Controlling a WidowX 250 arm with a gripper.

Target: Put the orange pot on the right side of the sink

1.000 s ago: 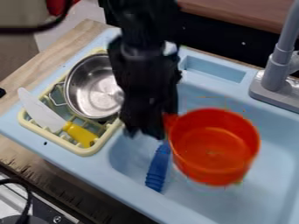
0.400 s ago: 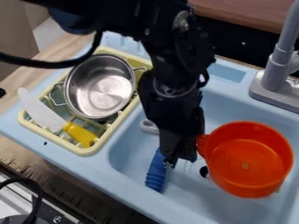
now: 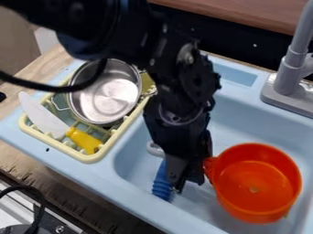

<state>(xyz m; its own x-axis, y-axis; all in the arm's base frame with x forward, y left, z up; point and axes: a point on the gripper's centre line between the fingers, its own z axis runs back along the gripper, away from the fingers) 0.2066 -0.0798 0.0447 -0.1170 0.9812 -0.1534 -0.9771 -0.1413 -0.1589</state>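
1. The orange pot (image 3: 260,176) is at the lower right of the frame, within the outline of the sink (image 3: 131,192), its opening up; whether it touches the bottom I cannot tell.
2. My hand (image 3: 188,183) is below the centre, pointing down, clenched on the pot's handle, which sticks out on the pot's left.
3. Just left of my fingertips, a ridged blue tool (image 3: 161,183) lies in the sink, partly hidden behind me.
4. At the upper left, a metal pot (image 3: 107,93) sits in the yellow rack (image 3: 72,152), with my arm's cable crossing in front of it.
5. Beside that pot, the knife (image 3: 45,119) lies on the rack, white blade towards the upper left, yellow handle towards the lower right.
6. The grey faucet (image 3: 289,75) stands at the upper right.
7. The wooden table (image 3: 24,160) shows along the left.
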